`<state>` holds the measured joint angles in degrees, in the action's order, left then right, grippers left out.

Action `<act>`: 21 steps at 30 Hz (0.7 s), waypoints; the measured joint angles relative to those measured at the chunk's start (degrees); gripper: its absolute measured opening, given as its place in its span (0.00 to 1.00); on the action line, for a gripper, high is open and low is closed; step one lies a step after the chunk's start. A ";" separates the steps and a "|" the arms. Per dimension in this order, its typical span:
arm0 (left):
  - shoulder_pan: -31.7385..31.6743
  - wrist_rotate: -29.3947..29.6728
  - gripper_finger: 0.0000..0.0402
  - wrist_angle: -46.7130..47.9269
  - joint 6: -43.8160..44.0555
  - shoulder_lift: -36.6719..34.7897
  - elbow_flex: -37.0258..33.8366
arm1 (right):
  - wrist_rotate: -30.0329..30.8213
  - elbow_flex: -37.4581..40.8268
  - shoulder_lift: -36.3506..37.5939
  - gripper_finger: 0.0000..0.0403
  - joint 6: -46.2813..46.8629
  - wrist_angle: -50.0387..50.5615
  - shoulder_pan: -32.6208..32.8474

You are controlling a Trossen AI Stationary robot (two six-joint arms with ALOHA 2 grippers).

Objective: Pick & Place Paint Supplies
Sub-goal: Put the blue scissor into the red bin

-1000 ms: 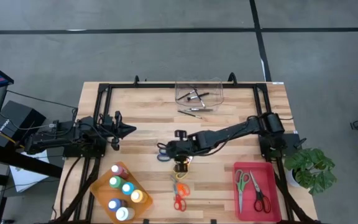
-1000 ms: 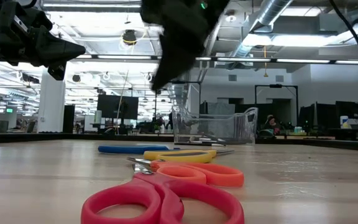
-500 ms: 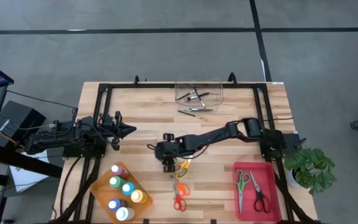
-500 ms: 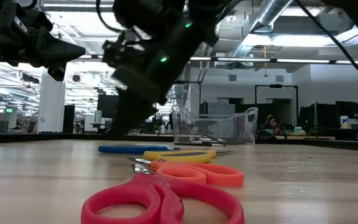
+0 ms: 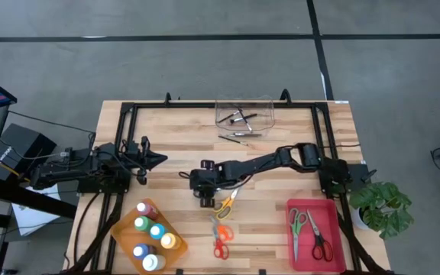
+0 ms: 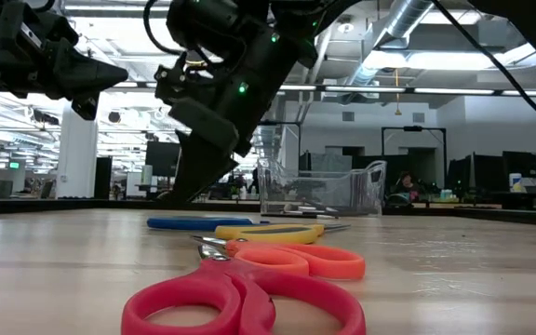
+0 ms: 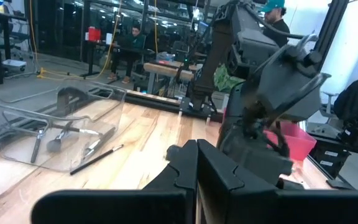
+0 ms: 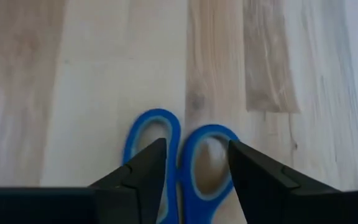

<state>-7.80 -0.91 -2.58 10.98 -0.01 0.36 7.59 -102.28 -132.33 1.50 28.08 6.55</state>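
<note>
Fingers of my right gripper (image 8: 191,171) are spread apart, one on each side of the blue scissors' (image 8: 178,155) handle loops, which lie flat on the wooden table (image 8: 73,74), nothing pinched yet. Yellow scissors (image 5: 226,202) sit just beside, orange (image 5: 221,231) and red (image 5: 220,249) pairs nearer the front edge. My left gripper (image 5: 156,159) waits off left, pressed together.

Overhead looking down, tabletop level, right wrist close, sharing scissors (image 6: 249,302)

You get even, bright overhead light with glare from ceiling lamps, while the nearest red plastic-handled scissors (image 6: 245,302) stay clear.
</note>
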 joint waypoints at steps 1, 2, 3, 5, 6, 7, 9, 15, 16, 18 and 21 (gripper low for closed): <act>0.00 0.00 0.00 0.04 0.00 0.00 0.00 | -0.02 0.05 -0.15 0.41 -0.02 0.11 -0.18; -0.01 0.00 0.00 0.03 0.00 0.00 0.00 | 0.01 0.39 -0.18 0.41 0.02 0.41 -0.41; 0.01 0.00 0.00 0.01 0.00 0.00 0.00 | 0.01 0.67 -0.18 0.41 0.36 0.57 -0.66; -0.01 0.00 0.00 0.04 0.00 0.00 0.00 | -0.02 1.08 -0.18 0.41 1.44 0.32 -1.21; -0.01 0.00 0.00 0.02 0.00 0.00 0.00 | -0.04 1.23 -0.18 0.41 1.77 0.31 -1.45; 0.01 0.00 0.00 0.01 0.00 0.00 0.00 | -0.09 1.25 -0.18 0.41 2.11 0.58 -1.65; -0.01 0.00 0.00 0.02 0.00 0.00 0.00 | -0.17 1.27 -0.18 0.41 2.21 1.49 -1.89; 0.01 0.00 0.00 0.03 0.00 0.00 0.00 | -0.14 1.19 -0.07 0.39 3.32 5.34 -1.81; -0.01 0.00 0.00 0.01 0.00 0.00 0.00 | -0.09 1.16 -0.04 0.38 3.65 6.23 -1.80; 0.00 0.00 0.00 0.03 0.00 0.00 0.00 | -0.12 1.11 0.02 0.37 4.80 7.64 -1.81; 0.01 0.00 0.00 0.01 0.00 0.00 0.00 | -0.33 1.26 -0.05 0.35 5.43 10.20 -1.82</act>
<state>-7.79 -0.91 -2.57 10.98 -0.01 0.36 7.27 -101.02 -132.38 6.93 38.28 4.73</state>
